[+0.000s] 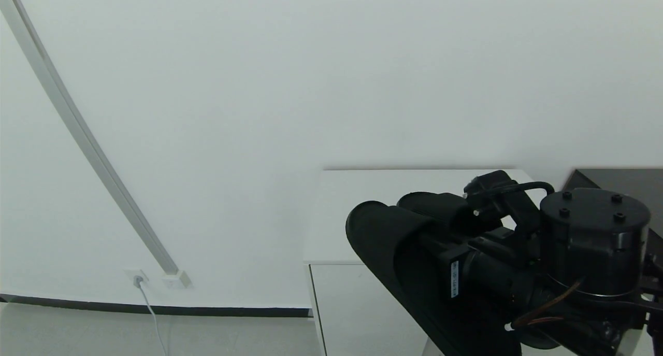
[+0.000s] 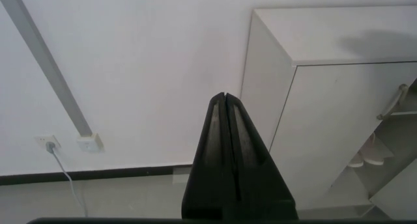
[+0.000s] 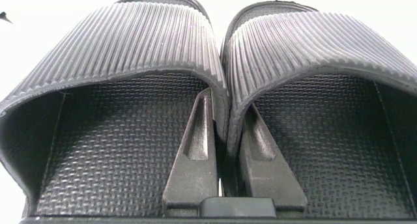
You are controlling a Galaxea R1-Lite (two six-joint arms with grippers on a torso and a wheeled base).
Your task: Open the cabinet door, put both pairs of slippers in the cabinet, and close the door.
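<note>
Holding the black slippers [image 3: 130, 48] clamped by their touching inner walls, the right gripper [image 3: 225, 129] hangs in front of the cabinet [image 1: 357, 211]. It would do best to lower them level through the cabinet's open front, clear of the pale pair [image 2: 366, 157] inside. The left gripper [image 2: 225, 103] is pressed together, empty.

Head view: we look from robot's head forward at white wall [image 1: 311, 86], slightly downward. Cabinet [image 1: 404, 211] sits low right at mid-distance; black slippers [image 1: 393, 242] crowd near lower right corner.

Left wrist view: we look along left gripper [image 2: 225, 98], fingers pressed together, toward same wall, with cabinet farther off.

Shared by both views: cabinet top, slanted cable duct [image 1: 88, 143], wall socket [image 1: 137, 279], dark skirting strip [image 1: 207, 310].

Right wrist view: we sit at very close range, looking along right gripper [image 3: 227, 103] into slipper straps clamped between its fingers.
</note>
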